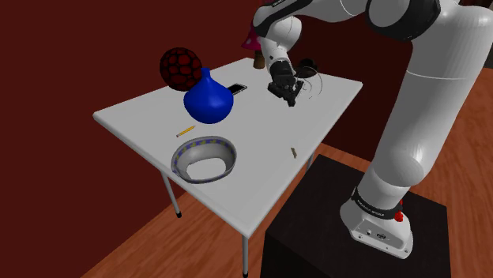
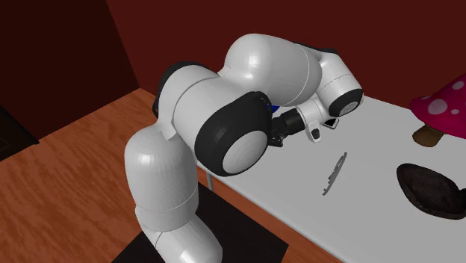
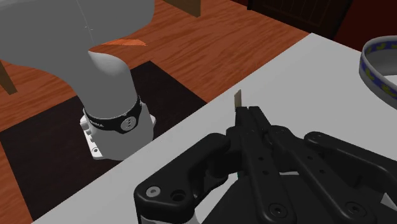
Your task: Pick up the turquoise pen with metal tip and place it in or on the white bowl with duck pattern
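Note:
A slim grey curved thing (image 2: 334, 172) lies flat on the white table (image 1: 261, 170), a short way from my hand and apart from it. I cannot make out any turquoise colour on it. The white bowl (image 1: 205, 158) with a blue and yellow patterned rim sits near the table's front edge at the shoulder view's left; its rim (image 3: 380, 71) also shows in the wrist view. My black gripper (image 1: 288, 95) hangs low over the stand side of the table. In the wrist view the gripper (image 3: 245, 114) has its fingers meeting, with nothing between them.
A blue vase (image 1: 208, 101), a red and black ball (image 1: 181, 67), a phone (image 1: 237, 88) and a yellow pencil (image 1: 186, 130) lie beyond the bowl. A small tan piece (image 1: 294, 152) stands near the stand-side edge. A spotted mushroom (image 2: 440, 108) and a dark dish (image 2: 429, 188) are nearby.

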